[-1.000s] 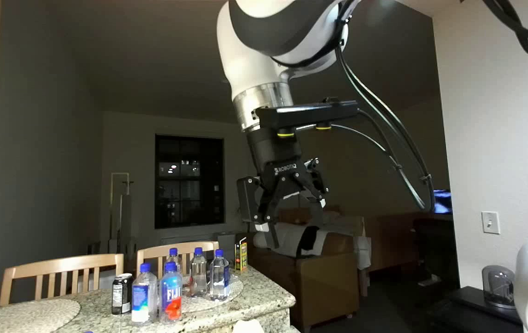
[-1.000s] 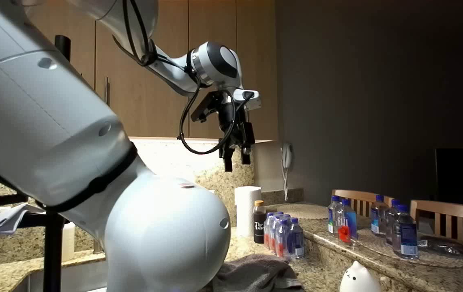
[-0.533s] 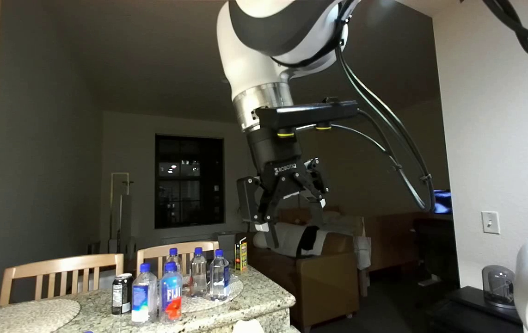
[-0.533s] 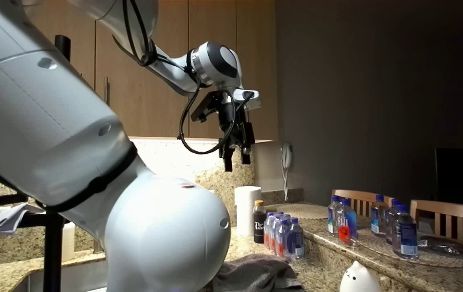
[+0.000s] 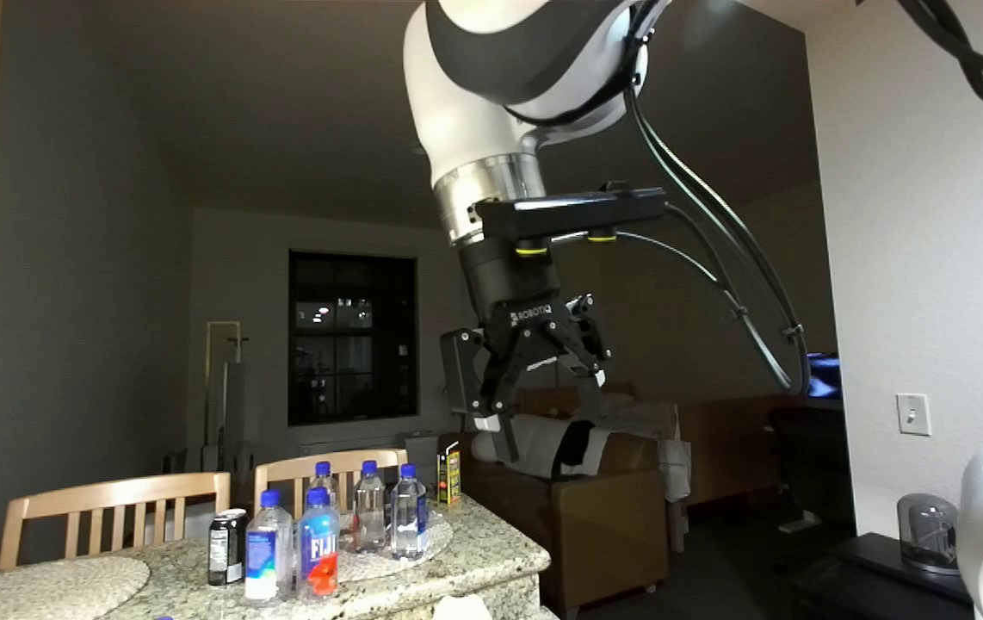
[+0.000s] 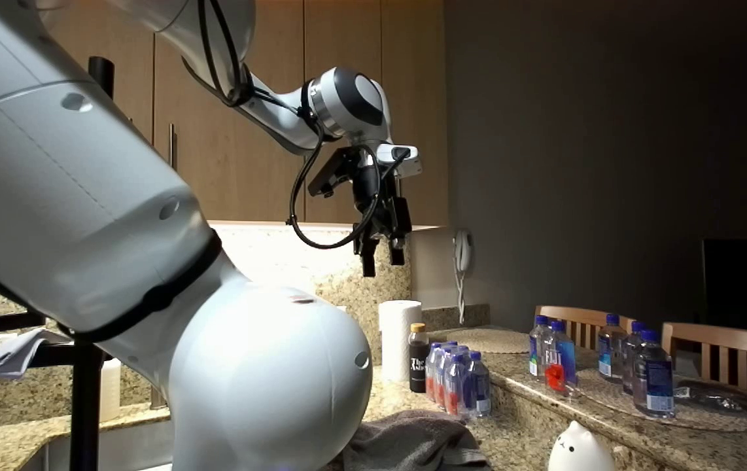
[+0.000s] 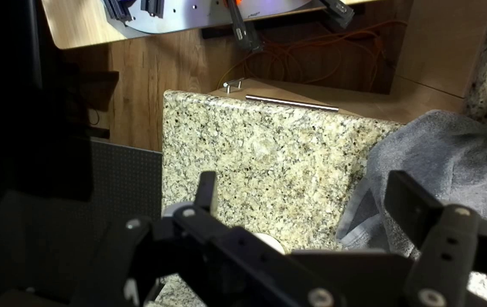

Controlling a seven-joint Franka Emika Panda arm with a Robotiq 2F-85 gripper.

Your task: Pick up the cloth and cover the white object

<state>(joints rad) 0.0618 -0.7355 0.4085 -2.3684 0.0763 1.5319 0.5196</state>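
The cloth is a crumpled grey towel (image 6: 416,439) on the granite counter in an exterior view, partly hidden by the robot arm. It also lies at the right in the wrist view (image 7: 452,157). The white object is a rounded figure with small ears and a face (image 6: 579,450), at the bottom edge of an exterior view. A white top also shows at the bottom edge in an exterior view (image 5: 461,608), and a white sliver (image 7: 270,242) shows behind a finger in the wrist view. My gripper (image 5: 548,422) is open and empty, high above the counter (image 7: 260,162), apart from both.
Several water bottles (image 6: 655,379) stand on the raised ledge (image 6: 547,412). Smaller bottles (image 6: 455,386), a dark bottle (image 6: 417,363) and a paper towel roll (image 6: 401,340) stand behind the towel. A can (image 5: 226,551) stands beside the bottles. Wall cabinets (image 6: 236,144) hang behind the arm.
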